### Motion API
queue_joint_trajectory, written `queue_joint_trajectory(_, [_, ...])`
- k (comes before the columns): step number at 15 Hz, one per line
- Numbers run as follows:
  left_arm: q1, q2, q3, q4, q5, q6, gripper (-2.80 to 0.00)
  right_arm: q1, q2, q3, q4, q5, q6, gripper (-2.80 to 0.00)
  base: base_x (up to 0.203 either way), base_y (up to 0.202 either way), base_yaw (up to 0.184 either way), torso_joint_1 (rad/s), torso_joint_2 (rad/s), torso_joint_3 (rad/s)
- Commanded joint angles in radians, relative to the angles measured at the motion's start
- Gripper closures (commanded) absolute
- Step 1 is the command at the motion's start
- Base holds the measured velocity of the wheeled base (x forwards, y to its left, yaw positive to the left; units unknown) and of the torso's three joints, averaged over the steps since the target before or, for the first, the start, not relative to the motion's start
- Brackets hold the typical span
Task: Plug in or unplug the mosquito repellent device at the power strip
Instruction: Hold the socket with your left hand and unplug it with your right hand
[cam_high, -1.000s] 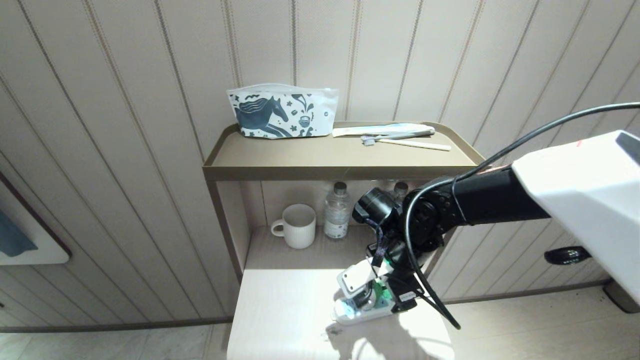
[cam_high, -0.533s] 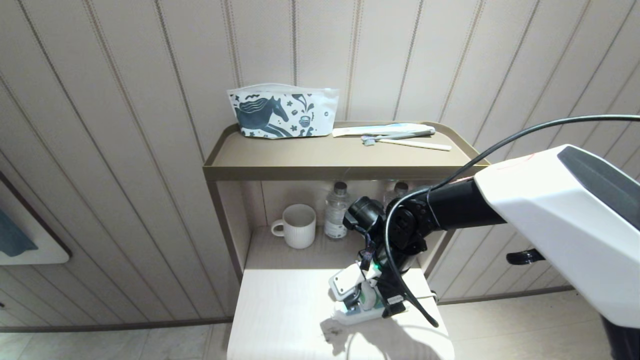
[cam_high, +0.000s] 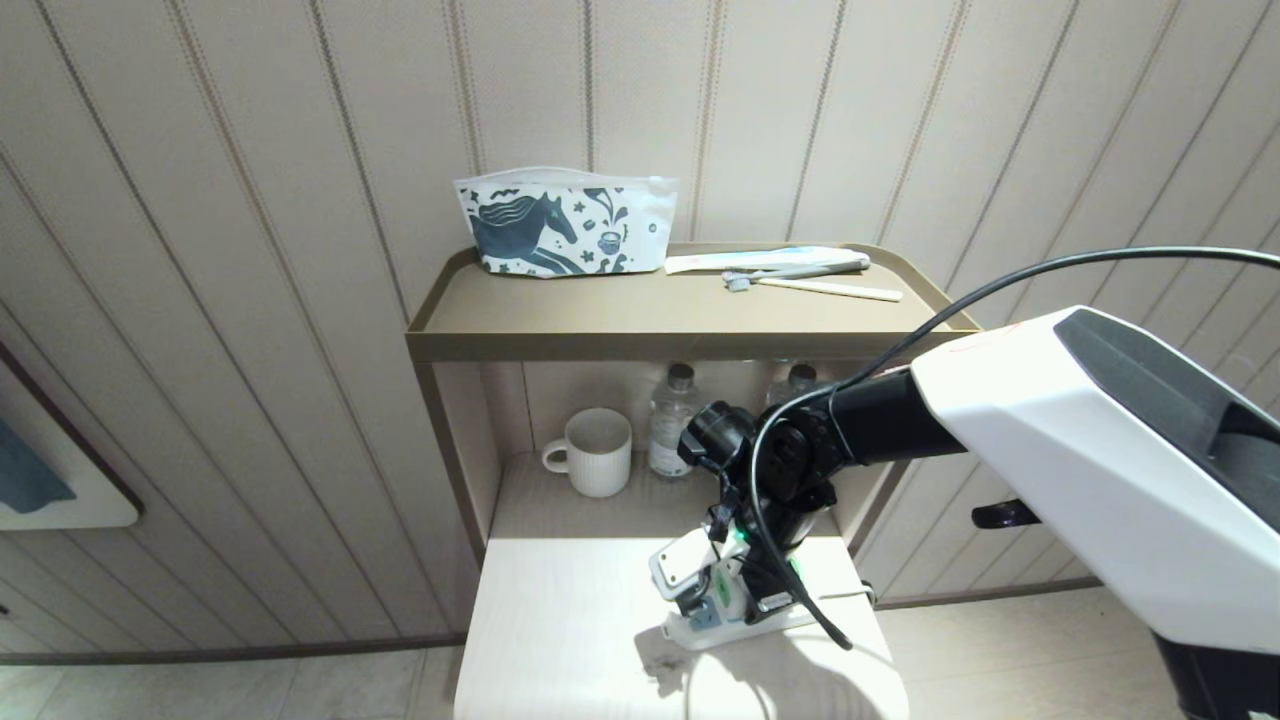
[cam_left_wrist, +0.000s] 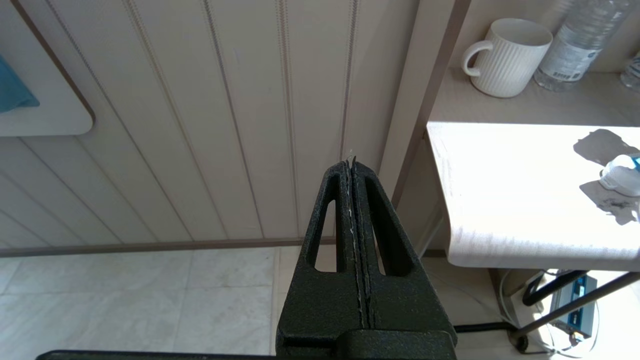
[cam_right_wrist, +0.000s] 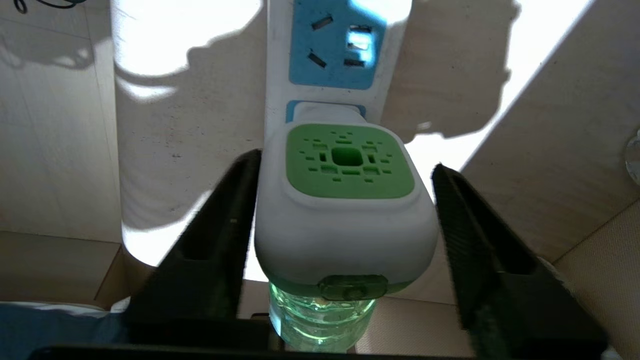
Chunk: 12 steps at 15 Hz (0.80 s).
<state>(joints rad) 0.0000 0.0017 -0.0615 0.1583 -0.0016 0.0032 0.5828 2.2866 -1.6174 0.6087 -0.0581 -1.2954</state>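
Head view: we look forward and down from well back at the pale wood tabletop (cam_high: 560, 640).
Left wrist view: off the table's side, we share its white ribbed mug (cam_left_wrist: 505, 57).
Right wrist view: close above the white-and-green repellent device (cam_right_wrist: 345, 205).

Pale wood desk (cam_high: 560, 640), sunlit. Landmark: the power strip (cam_high: 735, 628), lying flat on the desk toward its right side, mosquito repellent device (cam_right_wrist: 345, 210) plugged into it. Behind the strip, recessed shelf (cam_high: 560, 505): white ribbed mug (cam_high: 595, 452), two clear water bottles (cam_high: 672, 420) to the mug's right. Above the strip, tan tray-top shelf (cam_high: 660, 315): horse-print pouch (cam_high: 565, 222), and right of the pouch probably a toothbrush (cam_high: 800, 272) with a packet.
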Motion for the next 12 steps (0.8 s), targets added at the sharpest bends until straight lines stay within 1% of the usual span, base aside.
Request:
queue_joint_trajectory(1, [0.000, 0.001, 0.000, 0.001, 0.000, 0.000, 0.00, 0.000, 0.004, 0.001, 0.003, 0.000, -0.007, 0.00, 0.000, 0.000, 0.000, 0.000, 0.00, 0.000])
queue_joint_trajectory(9, [0.000, 0.000, 0.000, -0.002, 0.002, 0.006, 0.00, -0.001, 0.002, -0.001, 0.003, 0.000, -0.007, 0.00, 0.000, 0.000, 0.000, 0.000, 0.00, 0.000])
queue_joint_trajectory(12, [0.001, 0.010, -0.021, -0.003, -0.005, 0.018, 0.00, -0.006, -0.009, 0.002, 0.003, 0.000, -0.005, 0.00, 0.000, 0.000, 0.000, 0.000, 0.00, 0.000])
